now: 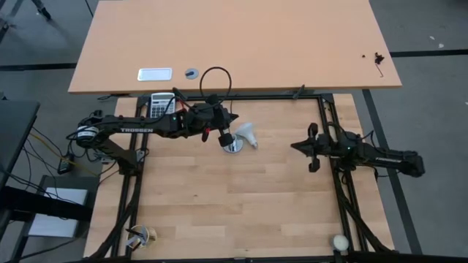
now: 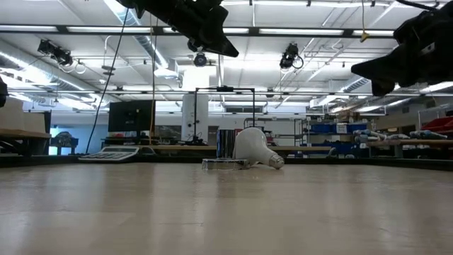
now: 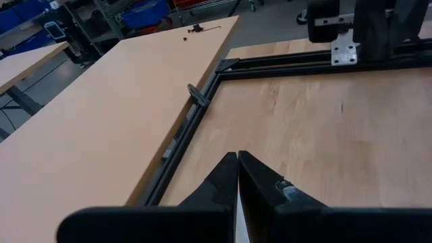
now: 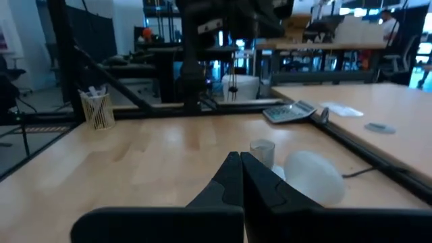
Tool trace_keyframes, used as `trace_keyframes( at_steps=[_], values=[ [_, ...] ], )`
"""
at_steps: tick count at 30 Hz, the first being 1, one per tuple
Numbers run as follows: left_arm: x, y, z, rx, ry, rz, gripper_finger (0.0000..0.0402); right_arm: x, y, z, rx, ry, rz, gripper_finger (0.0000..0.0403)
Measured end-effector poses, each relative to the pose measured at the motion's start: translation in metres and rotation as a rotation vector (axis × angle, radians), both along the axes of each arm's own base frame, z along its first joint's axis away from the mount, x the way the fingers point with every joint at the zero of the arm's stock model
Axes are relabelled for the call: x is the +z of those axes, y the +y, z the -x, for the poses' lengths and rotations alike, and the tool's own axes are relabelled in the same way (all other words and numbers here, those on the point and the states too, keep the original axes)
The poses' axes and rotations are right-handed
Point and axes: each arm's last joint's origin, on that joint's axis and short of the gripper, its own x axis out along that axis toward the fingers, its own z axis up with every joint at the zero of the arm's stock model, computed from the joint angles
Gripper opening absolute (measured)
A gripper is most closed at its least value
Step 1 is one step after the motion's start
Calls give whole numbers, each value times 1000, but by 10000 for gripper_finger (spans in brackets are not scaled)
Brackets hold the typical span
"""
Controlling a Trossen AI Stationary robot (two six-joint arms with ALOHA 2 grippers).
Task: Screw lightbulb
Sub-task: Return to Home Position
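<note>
1 lightbulb (image 1: 246, 134) lies on its side at the centre of the high view, on the pale wood table (image 1: 234, 204), just beside 1 round silver socket (image 1: 232, 146); no gripper touches either. In the low view the lightbulb (image 2: 253, 147) sits mid-frame, dome up and to the left, narrow grey base down to the right, with the socket (image 2: 222, 164) flat at its left. Whether the 2 touch cannot be told. The left gripper's black cord (image 1: 216, 71) loops toward the top of the high view.

2 dark arms are in view. The left gripper (image 1: 232, 117) hangs above the table just up and left of the lightbulb, its 2 fingers pressed together to a point and holding nothing; the left wrist view shows the left gripper (image 3: 237, 156) closed over bare wood. In the low view the left gripper (image 2: 232, 49) hangs at upper centre, well clear of the tabletop.

The right gripper (image 1: 296, 146) is right of centre in the high view, well apart from the lightbulb, its tip pointing left. Its 2 fingers also meet with nothing between them; the right wrist view shows the right gripper (image 4: 239, 156) closed, the lightbulb (image 4: 312, 177) beyond it. In the low view the right gripper (image 2: 359, 69) hangs at upper right.

Also in the high view: 1 calculator (image 1: 162, 104) at upper left of the frame, 1 cream ball (image 1: 340, 241) at lower right, and 1 cup (image 1: 151, 234) at lower left.
</note>
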Motion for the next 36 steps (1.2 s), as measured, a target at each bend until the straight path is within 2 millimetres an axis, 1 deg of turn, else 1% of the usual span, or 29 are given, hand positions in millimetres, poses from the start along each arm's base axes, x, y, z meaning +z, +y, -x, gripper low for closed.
trace_keyframes(
  at_steps=[3, 5, 11, 14, 19, 24, 28, 31, 36],
  values=[
    [0, 0, 0, 0, 0, 0, 19, 2, 1, 2, -7, -26, 21, 0],
    [0, 0, 0, 0, 0, 0, 19, 1, 0, 1, -45, -8, 22, 0],
    [1, 0, 0, -6, 2, -18, 19, 2, 0, 2, -86, -13, 43, 1],
    [2, 0, -1, 2, -26, 3, 19, 1, -1, 1, -91, -2, 61, 10],
    [4, -3, -2, -38, -62, 27, 19, -3, -3, -1, -108, 42, 48, 29],
    [2, -3, -3, -39, -93, 24, 19, -5, -6, -3, -131, 70, 39, 30],
    [1, -6, 2, -52, -136, 9, 19, -5, -6, -3, -134, 71, 40, 24],
    [0, -9, 10, -60, -155, -1, 19, -5, -6, -3, -133, 72, 46, 22],
    [-3, -13, 32, -60, -185, -6, 19, -6, -6, -3, -131, 80, 47, 23]
  ],
)
